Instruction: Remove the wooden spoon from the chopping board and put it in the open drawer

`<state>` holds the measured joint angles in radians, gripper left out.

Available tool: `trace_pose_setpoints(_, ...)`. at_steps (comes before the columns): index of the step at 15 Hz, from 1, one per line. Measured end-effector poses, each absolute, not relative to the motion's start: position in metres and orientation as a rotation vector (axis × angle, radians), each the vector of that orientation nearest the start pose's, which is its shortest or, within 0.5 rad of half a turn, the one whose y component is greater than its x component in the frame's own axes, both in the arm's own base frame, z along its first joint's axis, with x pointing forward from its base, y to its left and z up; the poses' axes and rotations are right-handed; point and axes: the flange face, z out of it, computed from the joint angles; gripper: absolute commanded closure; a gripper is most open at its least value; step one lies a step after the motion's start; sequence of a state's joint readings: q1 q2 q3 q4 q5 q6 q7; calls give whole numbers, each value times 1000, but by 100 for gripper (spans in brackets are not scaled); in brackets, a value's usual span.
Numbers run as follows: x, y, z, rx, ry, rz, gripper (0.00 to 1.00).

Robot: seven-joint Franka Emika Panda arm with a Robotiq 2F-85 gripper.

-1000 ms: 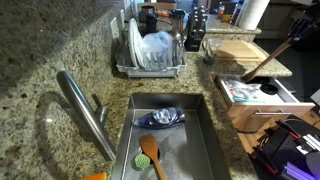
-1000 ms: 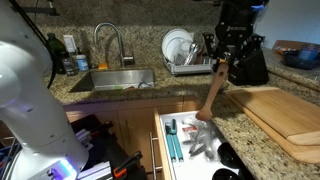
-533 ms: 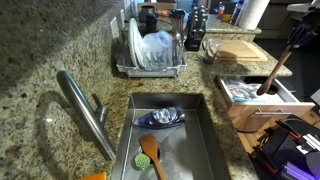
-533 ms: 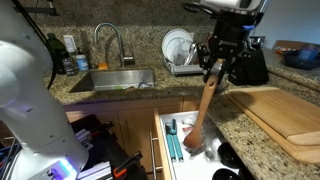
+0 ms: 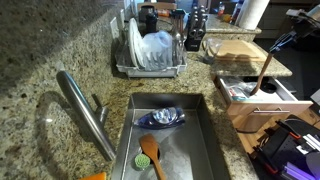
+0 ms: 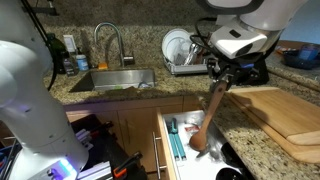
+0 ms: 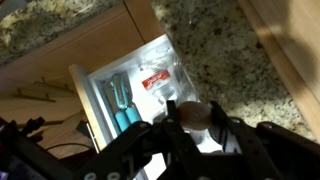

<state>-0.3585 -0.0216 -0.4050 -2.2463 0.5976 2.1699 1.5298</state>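
My gripper (image 6: 220,78) is shut on the handle of the slim brown wooden spoon (image 6: 207,112). The spoon hangs almost upright, bowl down, and its bowl reaches into the open drawer (image 6: 185,150). In an exterior view the spoon (image 5: 262,72) stands over the drawer (image 5: 248,97), below the gripper (image 5: 272,48). In the wrist view the spoon's bowl (image 7: 196,112) shows between the fingers of the gripper (image 7: 195,128), above the drawer's white interior (image 7: 135,80). The chopping board (image 6: 285,115) lies bare on the counter beside the drawer; it also shows in an exterior view (image 5: 236,50).
An orange-tan spoon (image 5: 150,155) and a blue object (image 5: 162,117) lie in the steel sink (image 5: 205,140). A dish rack (image 5: 150,52) with plates stands behind it, and a tap (image 5: 85,112) beside it. The drawer holds teal tools (image 7: 120,100) and white clutter.
The gripper has lowered the spoon over the open drawer, so the bowl now reaches into the drawer.
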Motion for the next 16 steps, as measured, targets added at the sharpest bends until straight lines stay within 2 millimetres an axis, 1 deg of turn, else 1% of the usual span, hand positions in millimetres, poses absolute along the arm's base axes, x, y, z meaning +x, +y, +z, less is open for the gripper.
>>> trace_pose_setpoints(1,396,-339,375,-659,2571,282,47)
trace_pose_setpoints(2,402,-335,374,-685,2540,239,38)
trace_pose_setpoints(3,407,-332,374,-722,2524,201,33)
trace_pose_setpoints(4,411,-331,372,-758,2519,169,25)
trace_pose_setpoints(7,414,-335,363,-855,2540,125,5)
trace_pose_setpoints(8,414,-337,361,-888,2550,116,22)
trace_pose_setpoints(10,415,-340,358,-945,2571,100,7)
trace_pose_setpoints(11,415,-341,358,-955,2574,97,4)
trace_pose_setpoints(16,417,-342,357,-963,2575,94,4)
